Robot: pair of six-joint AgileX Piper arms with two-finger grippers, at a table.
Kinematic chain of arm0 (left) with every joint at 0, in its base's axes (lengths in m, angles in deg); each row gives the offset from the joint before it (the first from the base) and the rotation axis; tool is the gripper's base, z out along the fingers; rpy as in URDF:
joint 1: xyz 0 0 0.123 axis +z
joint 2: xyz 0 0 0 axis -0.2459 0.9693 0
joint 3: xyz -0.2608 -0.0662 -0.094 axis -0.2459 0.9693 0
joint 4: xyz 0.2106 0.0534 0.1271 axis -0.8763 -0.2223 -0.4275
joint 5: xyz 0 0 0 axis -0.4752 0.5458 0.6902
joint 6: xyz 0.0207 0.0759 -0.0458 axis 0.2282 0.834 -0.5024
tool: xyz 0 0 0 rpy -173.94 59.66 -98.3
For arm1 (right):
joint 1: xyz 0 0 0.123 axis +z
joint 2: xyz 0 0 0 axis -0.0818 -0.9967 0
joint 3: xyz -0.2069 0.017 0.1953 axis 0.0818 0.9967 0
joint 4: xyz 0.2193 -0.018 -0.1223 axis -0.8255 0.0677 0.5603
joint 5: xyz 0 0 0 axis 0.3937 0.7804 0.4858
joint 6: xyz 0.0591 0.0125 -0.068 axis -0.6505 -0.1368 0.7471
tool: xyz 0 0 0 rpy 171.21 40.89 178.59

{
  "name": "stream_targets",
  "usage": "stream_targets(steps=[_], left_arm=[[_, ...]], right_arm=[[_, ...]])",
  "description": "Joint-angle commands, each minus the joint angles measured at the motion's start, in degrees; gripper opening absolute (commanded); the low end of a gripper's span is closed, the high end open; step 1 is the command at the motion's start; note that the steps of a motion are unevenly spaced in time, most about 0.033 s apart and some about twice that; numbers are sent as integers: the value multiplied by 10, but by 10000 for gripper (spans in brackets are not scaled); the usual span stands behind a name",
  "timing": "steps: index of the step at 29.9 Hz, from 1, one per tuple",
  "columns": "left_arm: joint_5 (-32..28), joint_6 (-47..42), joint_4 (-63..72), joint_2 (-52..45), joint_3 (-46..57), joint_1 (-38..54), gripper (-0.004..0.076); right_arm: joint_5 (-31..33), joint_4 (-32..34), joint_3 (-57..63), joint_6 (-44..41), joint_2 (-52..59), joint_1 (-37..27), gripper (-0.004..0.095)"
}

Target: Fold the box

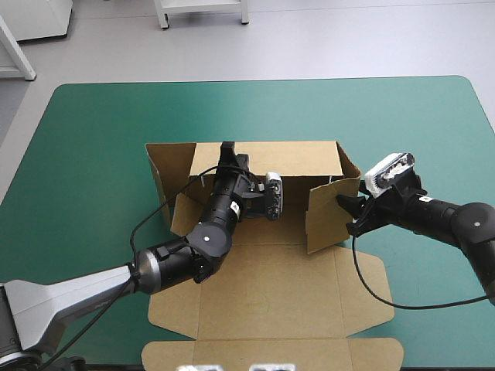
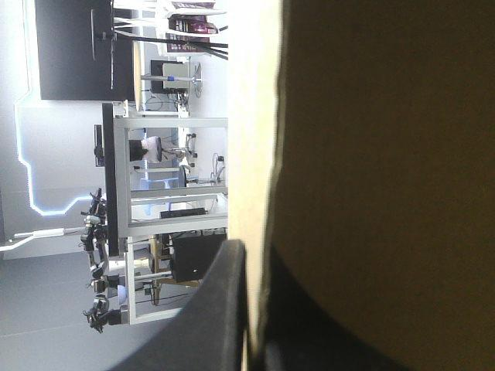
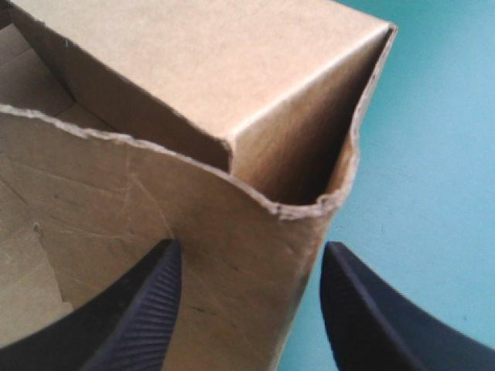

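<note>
High view: one brown box (image 1: 271, 294) lies mid-table (image 1: 100, 139), with bare teal-green cover all round it. Its far and side walls are raised and its lid lies flat toward the near edge. The left gripper (image 1: 227, 149) sits at the far wall, the right gripper (image 1: 349, 215) at the right wall.

Left wrist view: both black fingers (image 2: 220, 309) clamp the box wall's edge.

Right wrist view: the fingers (image 3: 147, 309) are spread, straddling the box's corner.

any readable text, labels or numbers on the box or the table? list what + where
None to read.
The box is plain brown board in all three views: no print, label, number or sign.
The teal-green cover carries no marking either.
</note>
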Motion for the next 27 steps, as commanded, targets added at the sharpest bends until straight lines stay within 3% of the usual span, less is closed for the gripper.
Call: stream_targets(steps=[1, 10, 17, 23, 27], left_arm=[[25, -12, -12, -18, -13, 2, -8], [39, -14, -12, -18, -15, 2, -8], [40, -14, -14, -18, -26, 2, -8], [34, -14, -10, -18, -26, 1, -8], [30, -14, -10, -18, -26, 1, -8]], right_arm=[[-10, -58, -14, 30, -5, -4, 620], [-6, -76, -14, 37, -13, 38, 612], [-116, -62, -14, 22, -13, 106, 598], [-170, -64, -14, 22, -14, 123, 598], [-171, -64, -14, 22, -27, 123, 598]])
